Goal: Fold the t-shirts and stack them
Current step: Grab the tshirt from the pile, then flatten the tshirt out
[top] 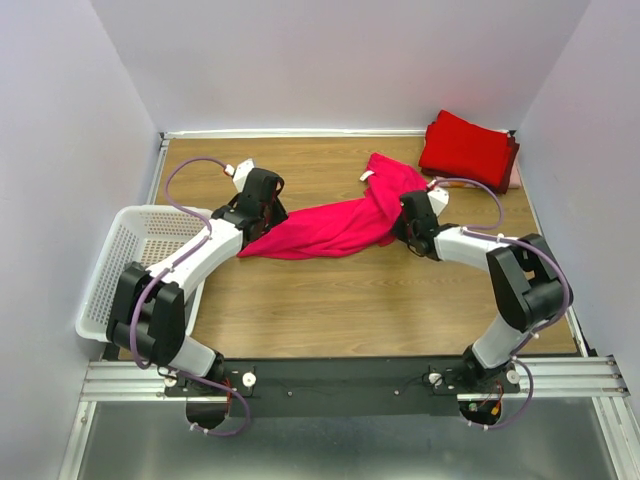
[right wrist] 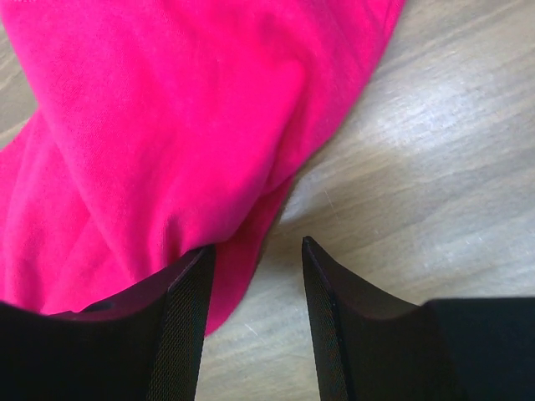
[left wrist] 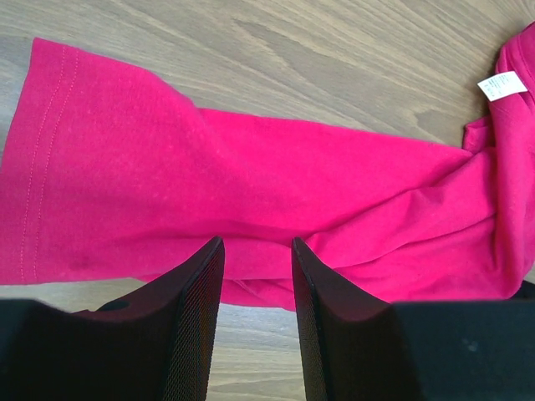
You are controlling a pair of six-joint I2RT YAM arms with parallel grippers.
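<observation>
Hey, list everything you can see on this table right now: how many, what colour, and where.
pink t-shirt: one, bright pink-red, lying crumpled and unfolded across the middle of the table
neck label: one, white, on the pink t-shirt's far right part
folded shirts: one stack, number in it unclear, deeper red, far right corner
basket: one, white lattice, left edge of the table
table: one, brown wood grain, under everything
left gripper: one, black, open, at the shirt's left end
right gripper: one, black, open, at the shirt's right edge
</observation>
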